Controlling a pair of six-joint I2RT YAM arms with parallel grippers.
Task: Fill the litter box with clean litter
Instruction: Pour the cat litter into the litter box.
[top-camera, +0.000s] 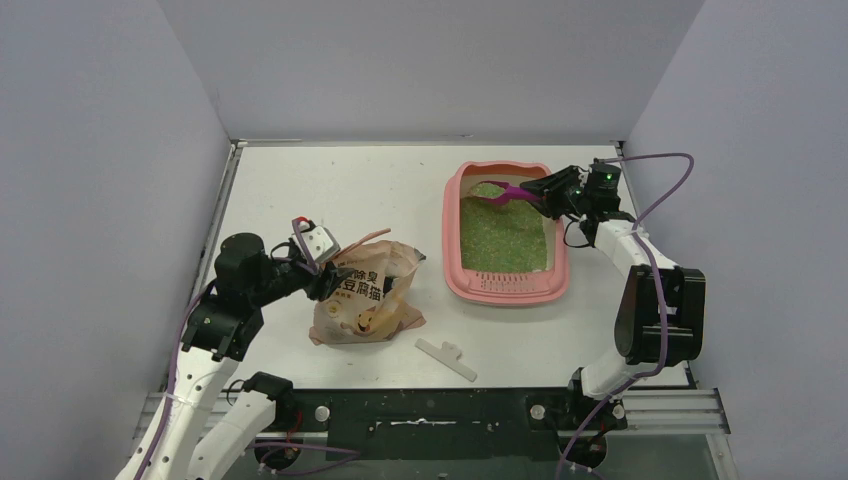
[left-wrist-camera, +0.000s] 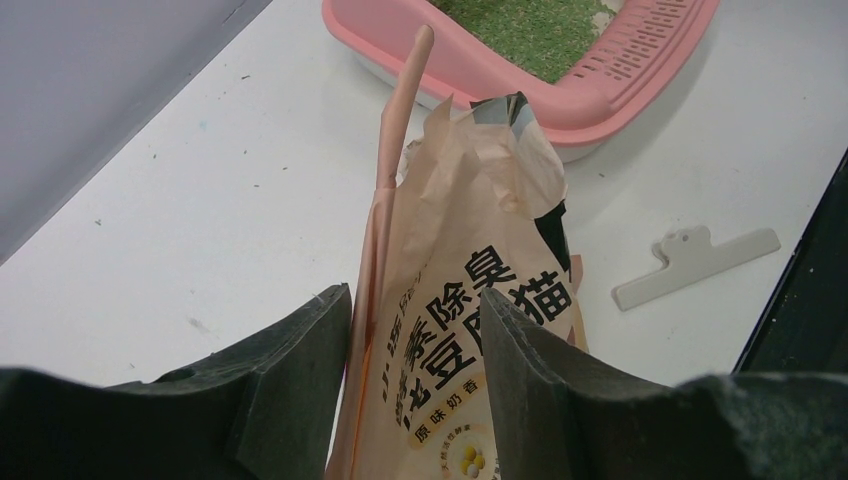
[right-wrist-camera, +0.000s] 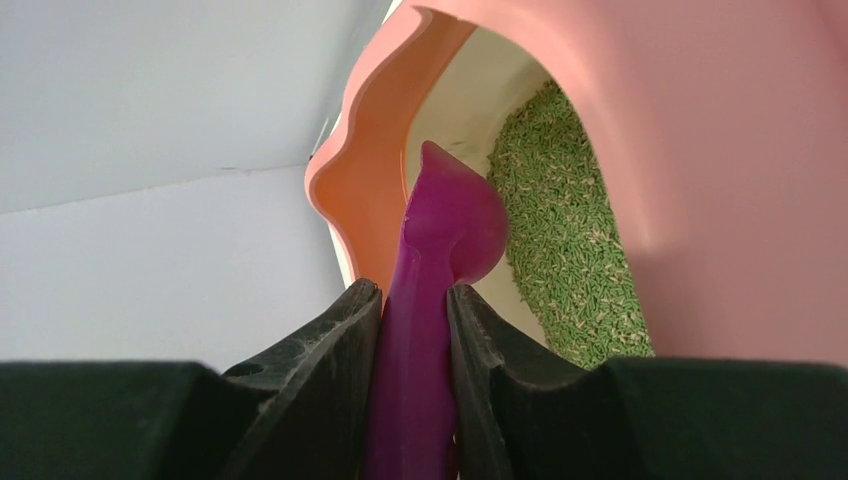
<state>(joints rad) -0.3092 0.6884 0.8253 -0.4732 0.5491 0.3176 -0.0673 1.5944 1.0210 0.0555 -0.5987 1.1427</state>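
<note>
The pink litter box (top-camera: 452, 232) sits at the right of the table, with a bed of green litter (top-camera: 500, 236) in it. My right gripper (top-camera: 548, 193) hangs over its far right corner, shut on the handle of a magenta scoop (top-camera: 510, 192) whose bowl reaches over the litter. In the right wrist view the scoop (right-wrist-camera: 440, 240) is pinched between both fingers, above the litter (right-wrist-camera: 570, 230) and the box wall (right-wrist-camera: 700, 150). My left gripper (top-camera: 325, 270) stands open around the top of a tan litter bag (top-camera: 365, 295) slumped on the table; the bag (left-wrist-camera: 470, 250) fills the gap between the fingers (left-wrist-camera: 300, 350).
A white bag clip (top-camera: 446, 357) lies flat near the front edge, right of the bag, also seen as the clip (left-wrist-camera: 695, 262) in the left wrist view. Grey walls close in the table on three sides. A purple cable (top-camera: 660, 160) loops behind the right arm.
</note>
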